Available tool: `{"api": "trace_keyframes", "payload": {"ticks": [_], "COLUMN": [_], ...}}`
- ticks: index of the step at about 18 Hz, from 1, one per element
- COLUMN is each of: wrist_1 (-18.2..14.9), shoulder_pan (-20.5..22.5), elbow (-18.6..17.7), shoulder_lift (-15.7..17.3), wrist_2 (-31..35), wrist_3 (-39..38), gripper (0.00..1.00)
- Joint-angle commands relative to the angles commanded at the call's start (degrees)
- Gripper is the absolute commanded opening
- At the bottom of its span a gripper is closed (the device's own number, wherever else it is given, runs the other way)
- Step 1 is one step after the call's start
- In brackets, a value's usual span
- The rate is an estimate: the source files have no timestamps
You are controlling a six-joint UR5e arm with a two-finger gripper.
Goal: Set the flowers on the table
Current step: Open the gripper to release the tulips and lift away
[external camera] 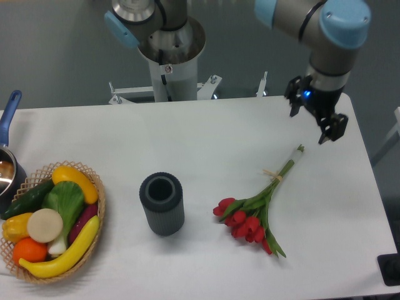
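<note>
The flowers (pixel 253 215), a bunch of red tulips with green stems tied with tan string, lie flat on the white table (pixel 206 144) right of centre, blooms toward the front, stem ends pointing up and right. My gripper (pixel 310 125) hovers above the table at the back right, just beyond the stem tips. Its fingers are spread apart and hold nothing.
A dark grey ribbed cylinder vase (pixel 162 204) stands upright left of the flowers. A wicker basket of vegetables (pixel 50 225) sits at the front left. A pot with a blue handle (pixel 7 147) is at the left edge. The robot base (pixel 170 56) is behind the table.
</note>
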Motion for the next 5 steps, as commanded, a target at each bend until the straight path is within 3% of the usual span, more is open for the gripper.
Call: {"api": "trace_keyframes", "payload": {"ticks": [5], "wrist_1": [0.0], "shoulder_pan": [2.91], "elbow": [-1.24], "shoulder_lift": [1.24], "wrist_2": [-3.87], "wrist_3": [4.15], "gripper": [1.0]}}
